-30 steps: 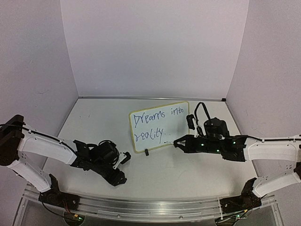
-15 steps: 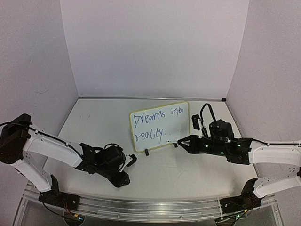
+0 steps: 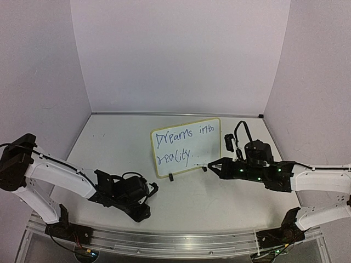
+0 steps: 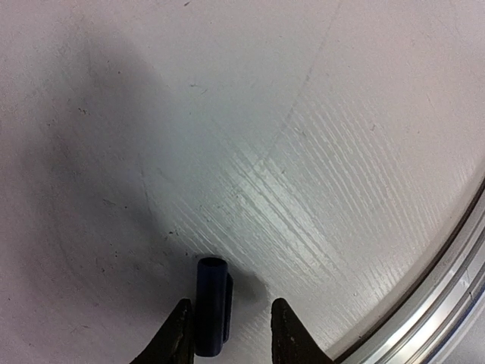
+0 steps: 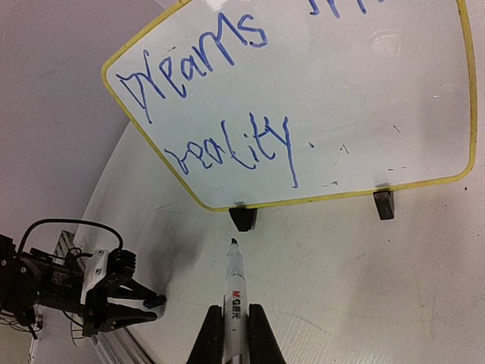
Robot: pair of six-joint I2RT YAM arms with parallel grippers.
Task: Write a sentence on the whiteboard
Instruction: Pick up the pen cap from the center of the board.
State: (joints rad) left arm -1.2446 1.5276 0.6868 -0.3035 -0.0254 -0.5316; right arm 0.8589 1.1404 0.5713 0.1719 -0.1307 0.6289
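White tabletop carries the whiteboard, upright ahead of the right gripper; the sentence reads complete. Its fingers clench the marker, tip just short of the frame. Left gripper straddles a blue cap, probably the marker's; grip cannot be told. Next: pick up the cap.

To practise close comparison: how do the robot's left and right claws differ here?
The right claw is shut on a white marker; the left claw stands open around a dark blue cap. The right claw points at the whiteboard; the left claw aims down at the table. Both hang low over it.
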